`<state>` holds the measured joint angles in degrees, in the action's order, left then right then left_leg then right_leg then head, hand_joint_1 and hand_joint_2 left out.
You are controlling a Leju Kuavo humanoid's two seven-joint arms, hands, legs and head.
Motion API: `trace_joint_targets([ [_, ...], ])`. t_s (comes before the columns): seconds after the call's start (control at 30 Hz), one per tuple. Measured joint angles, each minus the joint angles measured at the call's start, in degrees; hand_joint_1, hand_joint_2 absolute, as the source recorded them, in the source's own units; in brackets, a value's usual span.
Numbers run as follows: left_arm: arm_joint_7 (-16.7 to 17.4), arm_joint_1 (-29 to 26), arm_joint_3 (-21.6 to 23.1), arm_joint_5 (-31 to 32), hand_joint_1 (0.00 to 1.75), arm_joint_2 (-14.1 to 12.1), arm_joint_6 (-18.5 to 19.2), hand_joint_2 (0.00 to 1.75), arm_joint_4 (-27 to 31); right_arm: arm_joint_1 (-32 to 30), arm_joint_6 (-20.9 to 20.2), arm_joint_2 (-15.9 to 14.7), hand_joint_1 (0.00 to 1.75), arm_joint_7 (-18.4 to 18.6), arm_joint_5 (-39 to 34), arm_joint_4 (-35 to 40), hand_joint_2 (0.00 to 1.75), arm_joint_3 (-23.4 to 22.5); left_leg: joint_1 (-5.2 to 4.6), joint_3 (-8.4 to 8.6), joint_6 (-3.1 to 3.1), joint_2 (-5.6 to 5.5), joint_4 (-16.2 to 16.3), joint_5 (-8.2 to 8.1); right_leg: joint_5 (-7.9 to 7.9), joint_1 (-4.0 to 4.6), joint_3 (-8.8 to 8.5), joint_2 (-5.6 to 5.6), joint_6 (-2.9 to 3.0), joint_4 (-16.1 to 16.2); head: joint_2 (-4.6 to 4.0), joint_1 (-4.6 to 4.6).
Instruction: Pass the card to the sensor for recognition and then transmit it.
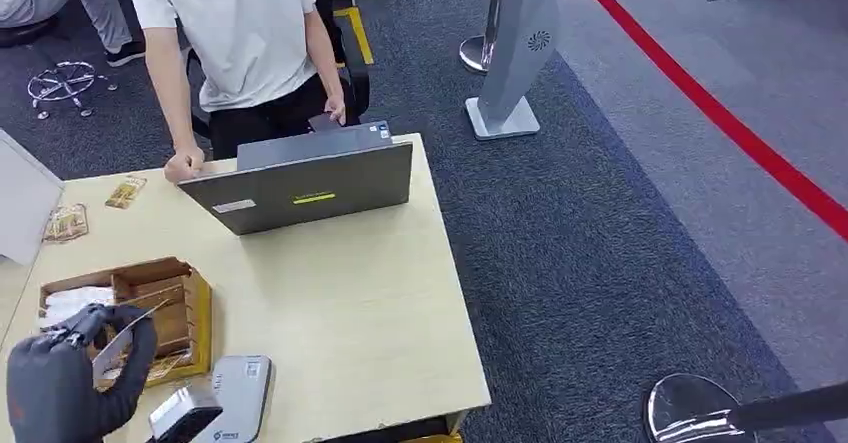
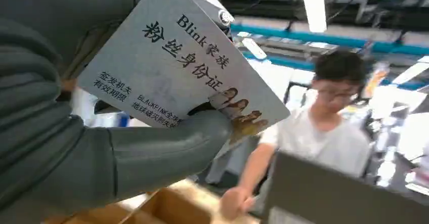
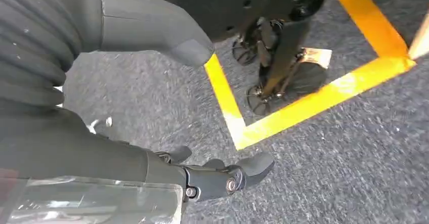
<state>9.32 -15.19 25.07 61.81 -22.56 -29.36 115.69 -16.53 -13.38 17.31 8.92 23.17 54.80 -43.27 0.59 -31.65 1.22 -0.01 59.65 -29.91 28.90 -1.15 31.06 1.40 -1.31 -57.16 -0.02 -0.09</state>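
left robot hand [image 1: 70,378] clamped the card [image 2: 177,62] between thumb and fingers, above the wooden box [image 1: 165,298] at the table's [image 1: 350,303] near-left corner, beside the grey sensor [image 1: 225,398]; right robot hand [image 3: 152,97] hung over carpet, fingers apart, holding nothing.

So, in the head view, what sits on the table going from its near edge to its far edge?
Card reader → left hand holding the card → wooden box → snack packets → laptop → person's hand on the far edge.
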Motion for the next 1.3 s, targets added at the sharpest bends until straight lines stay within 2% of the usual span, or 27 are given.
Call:
trace_joint_targets([
  [0.2,2.01,-4.88,2.32,-1.33,1.75,-0.04,0.48,1.75,-0.17,-1.05,-0.42,0.00,0.00,-0.17,1.07,2.21,1.75,3.10,0.04,0.02,-0.04,-0.03,-0.01,0.08,-0.07,0.03,-0.16,-0.07,0.07,-0.04,0.00,0.02],
  [0.47,4.59,-6.13,4.00,-1.77,1.75,-0.37,1.03,1.75,-0.50,-2.61,-0.04,0.00,0.00,0.83,-0.28,4.57,1.75,5.66,0.04,0.04,-0.03,-0.06,-0.01,0.12,-0.09,0.03,-0.20,-0.09,0.07,-0.05,0.00,0.00],
  [0.57,5.35,-6.06,4.50,-1.38,1.75,-0.26,-0.31,1.75,-2.80,-2.89,-0.11,0.00,0.00,1.20,-0.18,5.07,1.75,6.29,0.04,0.04,-0.04,-0.06,-0.01,0.12,-0.09,0.03,-0.19,-0.09,0.07,-0.05,0.00,0.02],
  [0.77,9.96,-5.96,5.64,-0.85,1.75,-0.15,-0.89,1.75,-9.10,-3.35,-0.94,0.00,0.00,1.49,0.07,6.12,1.75,7.10,0.04,0.05,-0.04,-0.06,-0.01,0.12,-0.09,0.04,-0.18,-0.09,0.07,-0.05,0.00,0.00],
  [1.03,10.22,-4.87,6.97,-2.16,1.75,0.24,-0.54,1.75,-14.73,-3.56,-1.59,0.00,0.00,1.18,1.53,6.49,1.75,7.51,0.04,0.05,-0.03,-0.06,-0.01,0.12,-0.09,0.04,-0.19,-0.10,0.07,-0.05,0.00,0.00],
  [1.3,8.80,-2.66,9.62,-3.67,1.75,0.46,-0.13,1.75,-20.22,-2.79,-1.79,0.02,0.00,-0.28,3.26,5.85,1.75,7.51,0.04,0.05,-0.03,-0.06,-0.01,0.12,-0.09,0.04,-0.19,-0.11,0.07,-0.05,0.00,0.02],
])
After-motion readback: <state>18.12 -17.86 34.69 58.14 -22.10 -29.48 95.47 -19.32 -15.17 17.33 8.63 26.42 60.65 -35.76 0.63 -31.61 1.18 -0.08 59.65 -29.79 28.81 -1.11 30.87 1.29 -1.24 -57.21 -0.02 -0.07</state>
